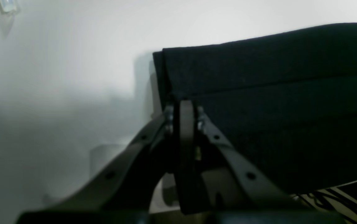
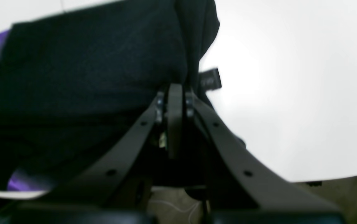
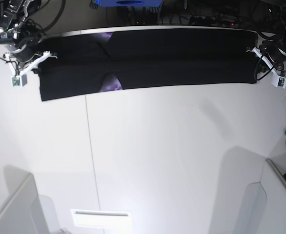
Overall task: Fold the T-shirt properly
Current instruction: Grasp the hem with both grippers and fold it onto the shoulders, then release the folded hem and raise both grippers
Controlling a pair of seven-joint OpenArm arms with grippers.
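1. T-shirt [image 3: 182, 61] stretched in a long black band across the far edge of the white table [image 3: 182, 156].
2. Left gripper [image 1: 184, 104] clamped on one end.
3. Right gripper [image 2: 174, 90] clamped on the other end, purple print [image 3: 112, 85] showing.

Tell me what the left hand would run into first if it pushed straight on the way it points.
The left hand is already shut on the edge of the T-shirt, so the cloth itself comes first; past it probably the white table, though depth is unclear.

T-shirt [image 2: 88, 71] between pinched fingers [image 2: 174, 102]
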